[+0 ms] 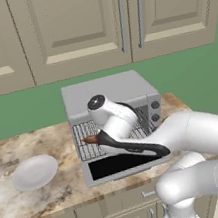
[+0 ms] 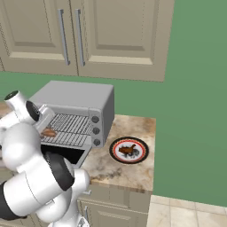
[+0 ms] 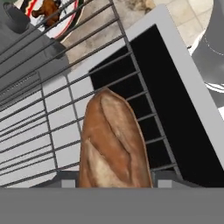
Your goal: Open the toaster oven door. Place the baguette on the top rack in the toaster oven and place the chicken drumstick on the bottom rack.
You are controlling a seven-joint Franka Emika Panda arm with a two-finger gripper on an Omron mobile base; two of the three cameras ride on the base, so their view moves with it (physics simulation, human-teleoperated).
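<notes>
The toaster oven (image 1: 109,91) stands on the counter, and its door (image 1: 122,165) lies folded down flat in front. My gripper (image 3: 116,181) reaches into the opening from the front and is shut on the near end of the baguette (image 3: 113,142). The brown loaf points out over a dark grey wire rack (image 3: 57,109) that juts over the door's black glass (image 3: 175,109). It shows at the left of the opening (image 1: 89,140). I cannot tell which rack this is. The chicken drumstick (image 2: 128,149) lies on a red-rimmed plate (image 2: 116,155) right of the oven (image 2: 75,95).
A pale round dish (image 1: 34,171) sits on the counter left of the oven. Wall cabinets (image 1: 80,19) hang above it. My own white arm (image 1: 187,135) crosses in front of the door. The counter ends just right of the red-rimmed plate.
</notes>
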